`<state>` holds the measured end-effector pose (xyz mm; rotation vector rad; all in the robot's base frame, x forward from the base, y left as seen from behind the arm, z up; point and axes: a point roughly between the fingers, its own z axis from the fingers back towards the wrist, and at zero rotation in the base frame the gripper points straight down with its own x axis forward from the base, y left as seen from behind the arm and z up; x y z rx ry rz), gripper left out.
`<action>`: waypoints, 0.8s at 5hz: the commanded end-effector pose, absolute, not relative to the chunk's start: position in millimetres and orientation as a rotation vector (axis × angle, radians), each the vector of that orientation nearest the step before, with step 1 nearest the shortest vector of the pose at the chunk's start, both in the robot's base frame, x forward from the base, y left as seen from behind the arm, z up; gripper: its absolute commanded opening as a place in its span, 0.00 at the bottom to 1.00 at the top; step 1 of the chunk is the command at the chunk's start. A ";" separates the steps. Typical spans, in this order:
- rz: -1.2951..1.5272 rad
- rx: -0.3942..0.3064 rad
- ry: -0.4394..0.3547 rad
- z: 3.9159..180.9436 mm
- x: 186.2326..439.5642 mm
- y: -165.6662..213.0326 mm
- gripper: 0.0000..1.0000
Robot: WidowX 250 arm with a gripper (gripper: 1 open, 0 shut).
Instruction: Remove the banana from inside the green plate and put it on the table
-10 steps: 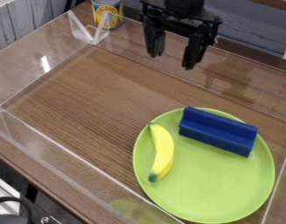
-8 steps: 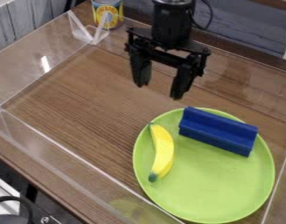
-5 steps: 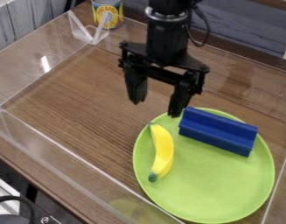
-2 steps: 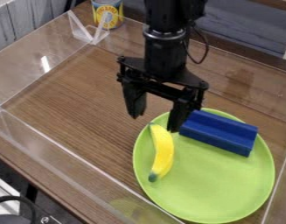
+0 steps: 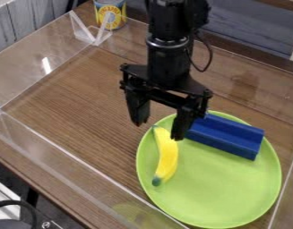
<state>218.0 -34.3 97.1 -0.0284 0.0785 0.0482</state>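
The small yellow banana [image 5: 168, 160] lies on the left part of the lime-green plate [image 5: 214, 200], its dark tip pointing toward the near rim. My gripper [image 5: 162, 118] hangs open just above the banana's far end, one finger over the wood left of the plate and the other over the plate beside the blue block [image 5: 227, 133]. Nothing is between the fingers. The brown wood-grain table [image 5: 89, 103] stretches to the left of the plate.
Low clear acrylic walls [image 5: 41, 148] border the tabletop on the left and near sides. A yellow and blue cup [image 5: 107, 13] stands beyond the far wall. The blue block occupies the plate's far right part.
My gripper has travelled from the far side of the table toward the plate and come lower, ending over the banana's far end. Its jaws stayed open. Banana and block have not moved.
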 end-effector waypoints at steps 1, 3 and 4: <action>0.035 -0.035 0.051 99.4 219.1 -37.5 1.00; 0.031 -0.038 0.055 89.1 218.9 -38.6 1.00; 0.027 -0.041 0.056 84.8 219.4 -38.2 1.00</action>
